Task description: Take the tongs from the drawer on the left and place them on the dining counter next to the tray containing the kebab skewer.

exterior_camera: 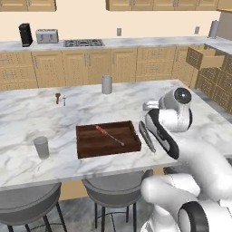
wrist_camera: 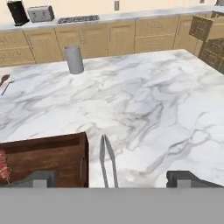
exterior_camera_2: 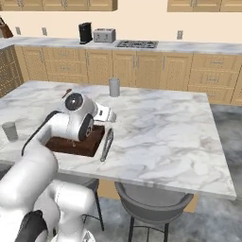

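Note:
The slim grey tongs (exterior_camera: 146,136) (exterior_camera_2: 107,144) (wrist_camera: 107,161) lie flat on the white marble dining counter (exterior_camera: 90,108) (wrist_camera: 144,100), just right of the dark brown tray (exterior_camera: 108,138) (wrist_camera: 48,157). The reddish kebab skewer (exterior_camera: 108,135) rests inside the tray. My gripper (wrist_camera: 114,179) (exterior_camera_2: 108,115) hovers a little above the tongs, open, its fingertips (wrist_camera: 41,179) far apart and holding nothing. The light-wood drawer (exterior_camera: 204,56) (wrist_camera: 201,27) stands pulled out at the far cabinets.
A grey cup (exterior_camera: 41,147) sits near the counter's front left, and a grey canister (exterior_camera: 106,84) (wrist_camera: 73,59) stands toward the back. Two small utensils (exterior_camera: 59,98) lie at the back left. Round stools (exterior_camera: 113,188) tuck under the front edge.

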